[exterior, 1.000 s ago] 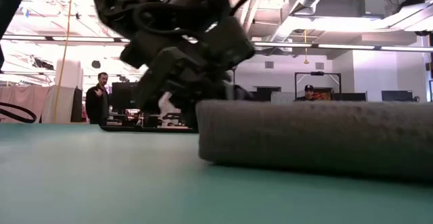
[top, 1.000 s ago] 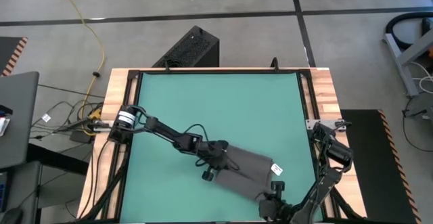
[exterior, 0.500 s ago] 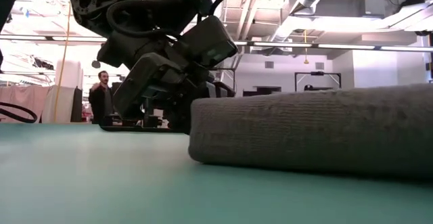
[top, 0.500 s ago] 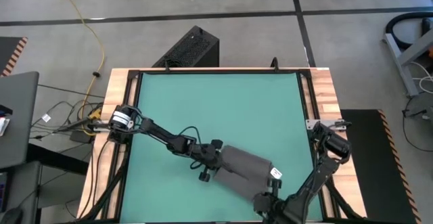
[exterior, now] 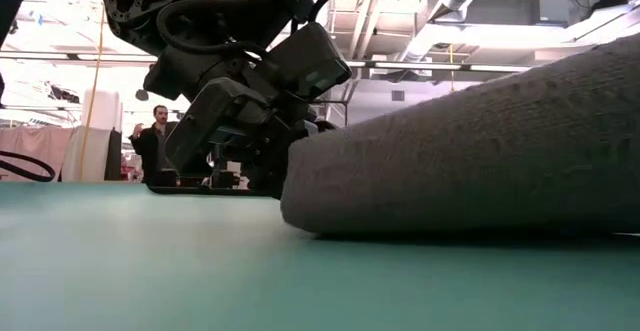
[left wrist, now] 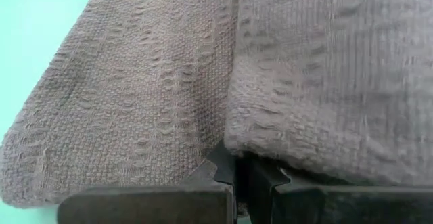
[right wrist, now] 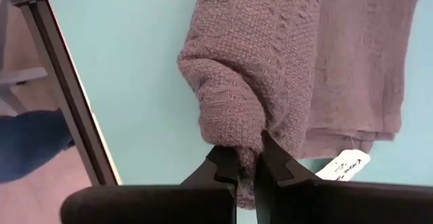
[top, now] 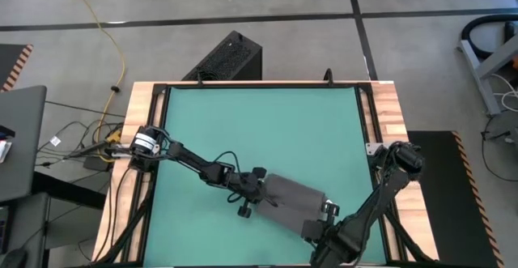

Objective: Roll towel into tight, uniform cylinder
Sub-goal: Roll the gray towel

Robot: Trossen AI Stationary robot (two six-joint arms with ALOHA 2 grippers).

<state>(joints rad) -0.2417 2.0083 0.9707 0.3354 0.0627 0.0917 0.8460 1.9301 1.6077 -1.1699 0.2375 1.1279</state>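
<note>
The dark grey towel (top: 293, 197) lies partly rolled on the green mat (top: 259, 122), near its near edge. A rolled part sits beside a flat part, and the small white tag (top: 329, 208) is at its right end. My left gripper (top: 261, 197) is shut on the towel's left end. My right gripper (top: 318, 223) is shut on the roll's right end, next to the tag (right wrist: 348, 163). In the low view the roll (exterior: 480, 161) slopes upward toward my right gripper's end. My left gripper pinches the towel at its left end (left wrist: 233, 146), where the thick rolled part meets the flat part; the cloth hides the fingertips. The fingers come at it low, from the table's left. The cloth here lies on the mat. My right gripper pinches the bunched end of the roll (right wrist: 250, 139) between its two fingers, several layers together. It comes from the table's near right side. This end of the roll is raised off the mat, and the rest slopes down to the mat.
The mat's black frame rail (right wrist: 61, 95) runs close to my right gripper, with the table's near edge just behind it. A black box (top: 227, 57) stands on the floor beyond the far edge. A person (exterior: 152, 146) stands far off in the room.
The towel has kept about the same rolled shape as before. My right gripper has raised its end of the roll, which now slopes upward in the low view. My left gripper has stayed shut on the cloth.
</note>
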